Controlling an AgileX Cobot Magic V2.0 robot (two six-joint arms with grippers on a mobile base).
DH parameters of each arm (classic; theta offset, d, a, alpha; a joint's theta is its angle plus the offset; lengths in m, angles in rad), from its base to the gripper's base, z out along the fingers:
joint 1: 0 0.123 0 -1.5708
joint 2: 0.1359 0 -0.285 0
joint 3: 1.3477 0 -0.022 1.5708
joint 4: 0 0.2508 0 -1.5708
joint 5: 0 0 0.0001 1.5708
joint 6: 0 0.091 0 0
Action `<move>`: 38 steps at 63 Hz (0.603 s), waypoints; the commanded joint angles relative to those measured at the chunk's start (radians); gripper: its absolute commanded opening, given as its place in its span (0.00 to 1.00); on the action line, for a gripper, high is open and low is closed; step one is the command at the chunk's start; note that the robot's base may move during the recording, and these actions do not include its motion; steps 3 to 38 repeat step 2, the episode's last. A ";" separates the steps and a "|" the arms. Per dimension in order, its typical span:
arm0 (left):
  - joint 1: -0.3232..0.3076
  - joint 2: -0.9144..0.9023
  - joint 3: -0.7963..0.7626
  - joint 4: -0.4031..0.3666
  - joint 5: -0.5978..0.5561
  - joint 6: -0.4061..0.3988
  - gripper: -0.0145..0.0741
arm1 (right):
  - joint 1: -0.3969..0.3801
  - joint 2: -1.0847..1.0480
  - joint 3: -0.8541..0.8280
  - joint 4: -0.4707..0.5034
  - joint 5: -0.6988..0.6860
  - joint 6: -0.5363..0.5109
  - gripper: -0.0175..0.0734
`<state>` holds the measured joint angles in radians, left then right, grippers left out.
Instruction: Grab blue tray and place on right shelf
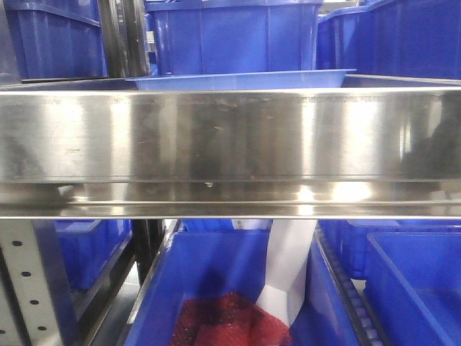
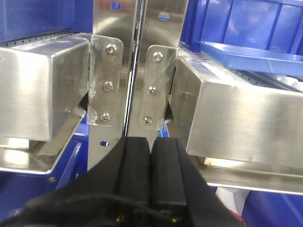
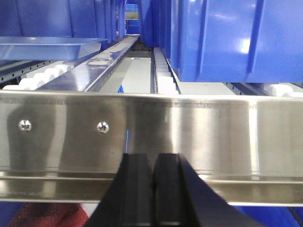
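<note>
Steel shelf [image 1: 230, 137] bears blue tray [image 1: 245, 79]

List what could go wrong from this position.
1. Both grippers, left and right, sit shut, close to the steel front lip; advancing could strike it.
2. The blue tray lies behind and above that lip, so shut fingers would probably push it rather than grip it.
3. Deep blue bins stand beside the tray's lane; a raised arm might bump them.

Dk-blue bins [image 1: 230, 36], red mesh [image 1: 230, 323]
</note>
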<state>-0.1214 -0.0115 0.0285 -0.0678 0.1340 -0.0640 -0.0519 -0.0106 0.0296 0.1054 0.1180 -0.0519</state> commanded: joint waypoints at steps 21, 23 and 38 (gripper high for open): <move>0.004 -0.011 0.030 -0.009 -0.088 0.002 0.11 | -0.007 -0.019 -0.024 0.001 -0.099 -0.012 0.25; 0.004 -0.011 0.030 -0.009 -0.088 0.002 0.11 | -0.007 -0.019 -0.024 0.001 -0.099 -0.012 0.25; 0.004 -0.011 0.030 -0.009 -0.088 0.002 0.11 | -0.007 -0.019 -0.024 0.001 -0.099 -0.012 0.25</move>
